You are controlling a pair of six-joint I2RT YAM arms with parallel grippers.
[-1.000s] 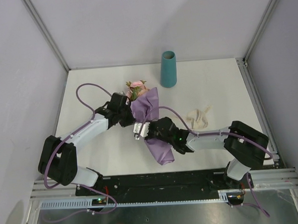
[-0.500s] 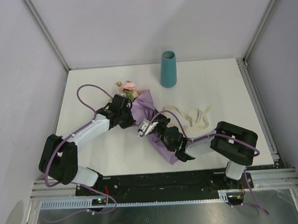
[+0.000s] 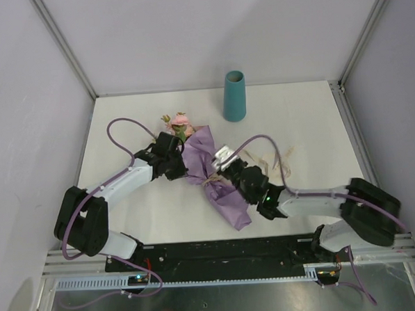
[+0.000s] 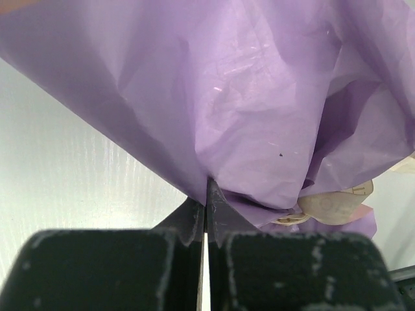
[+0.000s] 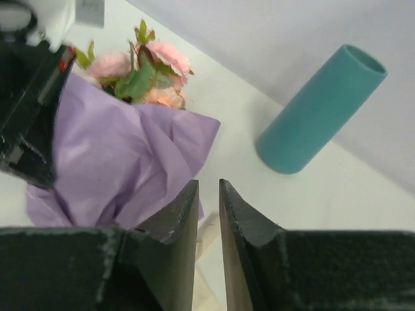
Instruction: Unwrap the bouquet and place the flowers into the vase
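The stems of the flowers (image 3: 180, 121) are hidden inside the paper (image 3: 202, 150). From above, the right arm (image 3: 314, 200) covers part of the ribbon (image 3: 272, 162), and whether the right fingers (image 5: 178, 214) touch the paper is too small to tell. In the left wrist view the paper runs off the top and both sides; how much sits between the left fingers (image 4: 187, 220) cannot be seen. In the right wrist view the fingers block the paper's lower end and the edge cuts off the left arm (image 5: 26, 123).
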